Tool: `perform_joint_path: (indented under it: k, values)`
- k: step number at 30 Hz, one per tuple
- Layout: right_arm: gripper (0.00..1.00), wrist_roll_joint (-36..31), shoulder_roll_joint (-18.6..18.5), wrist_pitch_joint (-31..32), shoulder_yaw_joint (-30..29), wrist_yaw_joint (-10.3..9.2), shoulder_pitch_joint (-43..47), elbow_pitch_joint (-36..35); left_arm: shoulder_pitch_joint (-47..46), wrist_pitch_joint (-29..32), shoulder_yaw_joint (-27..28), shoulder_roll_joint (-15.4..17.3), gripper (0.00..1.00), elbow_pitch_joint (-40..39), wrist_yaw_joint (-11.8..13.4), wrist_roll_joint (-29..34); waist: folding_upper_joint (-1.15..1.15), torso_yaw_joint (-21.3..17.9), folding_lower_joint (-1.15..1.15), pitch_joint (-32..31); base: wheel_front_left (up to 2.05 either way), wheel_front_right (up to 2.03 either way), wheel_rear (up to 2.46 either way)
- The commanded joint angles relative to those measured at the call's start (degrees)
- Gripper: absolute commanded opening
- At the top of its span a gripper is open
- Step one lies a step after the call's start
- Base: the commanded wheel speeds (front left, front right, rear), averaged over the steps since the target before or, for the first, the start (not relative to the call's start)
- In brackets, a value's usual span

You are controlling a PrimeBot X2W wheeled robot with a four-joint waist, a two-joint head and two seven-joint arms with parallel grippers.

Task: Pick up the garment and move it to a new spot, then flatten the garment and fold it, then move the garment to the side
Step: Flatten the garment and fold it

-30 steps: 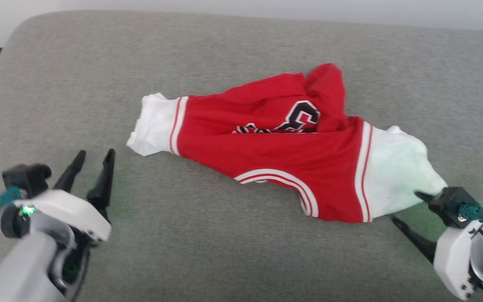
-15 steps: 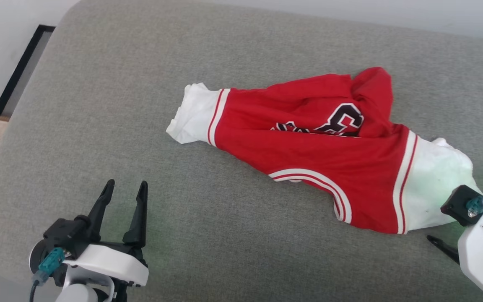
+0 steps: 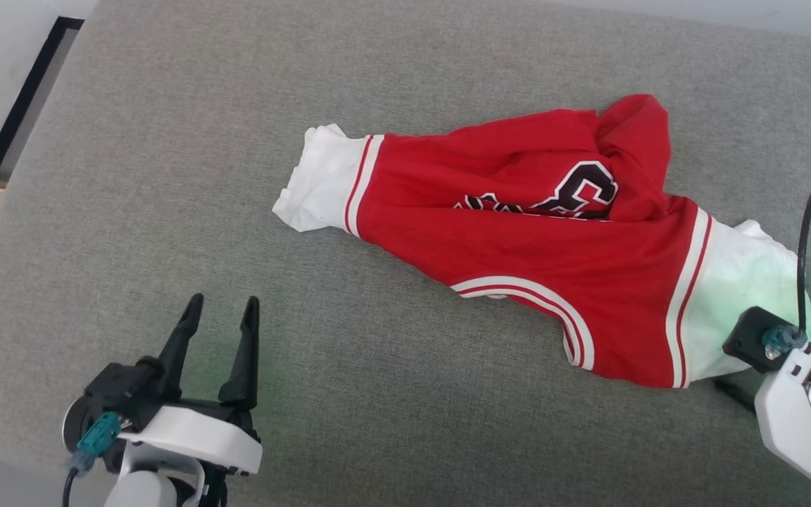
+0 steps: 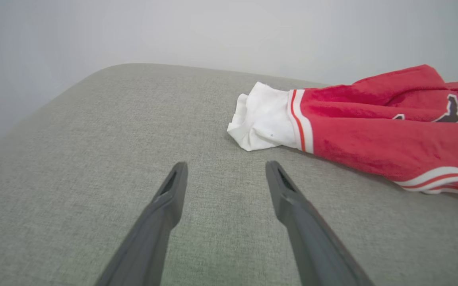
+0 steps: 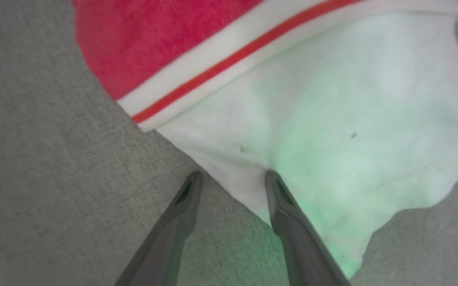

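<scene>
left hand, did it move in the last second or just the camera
Yes. Judged against the white sleeve of the garment, the left hand has drawn back toward the robot; more grey cushion now lies between them.

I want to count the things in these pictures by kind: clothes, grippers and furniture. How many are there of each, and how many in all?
clothes: 2, the red jersey and the red-and-white garment in the basket at the left edge
grippers: 2, the left gripper and the right gripper
furniture: 1, the grey cushion
total: 5
</scene>
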Motion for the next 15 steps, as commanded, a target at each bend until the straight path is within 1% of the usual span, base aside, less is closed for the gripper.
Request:
perform_joint_path:
  k: [1,3,5,6,8,10,13,15]
  values:
    - [0.00,-0.5,1.3,0.1,1.3,-0.45,0.0,2.4,-0.9,-0.3,-0.7,0.8,1.00,-0.2,-0.2,-0.3,0.00,-0.3,0.00,0.2,0.00,0.00,0.00]
    - [0.00,-0.8,1.4,0.0,1.3,-0.45,-0.4,3.3,-2.0,-0.3,-2.6,1.8,1.00,-0.3,-0.2,-1.9,0.00,-0.6,0.00,0.3,0.00,0.00,0.00]
    - [0.00,-0.5,2.0,-0.5,0.7,-0.44,-0.6,3.6,-4.0,-0.3,-5.6,5.3,1.00,-0.5,-0.2,-2.1,0.00,-0.8,0.00,0.4,0.00,0.00,0.00]
    - [0.00,-0.5,2.0,-0.5,0.7,-0.44,-0.6,3.6,-4.0,-0.3,-5.6,5.3,1.00,-0.5,-0.2,-2.1,0.00,-0.8,0.00,0.4,0.00,0.00,0.00]
    - [0.00,-0.8,2.2,-0.4,0.4,-0.44,-0.6,3.6,-7.1,-0.3,-9.8,9.6,1.00,-0.3,-0.1,-2.7,0.00,-1.1,0.00,0.6,0.00,0.00,0.00]
    - [0.00,-1.1,2.8,-0.3,0.0,-0.44,-0.5,3.2,-11.0,0.0,-14.3,14.6,1.00,0.8,-0.1,-4.1,0.00,-1.6,0.00,0.9,0.00,0.00,0.00]
    - [0.00,-1.2,3.6,0.4,-0.4,-0.39,-0.7,2.7,-19.2,5.1,-23.6,22.7,1.00,1.5,-0.1,-8.3,0.00,-2.3,0.00,1.7,0.00,0.00,0.00]
    - [0.00,-1.5,4.3,0.8,-0.6,-0.39,-1.2,2.1,-24.6,11.2,-31.2,27.5,1.00,1.1,-0.1,-13.5,0.00,-3.0,0.00,2.5,0.00,0.00,0.00]
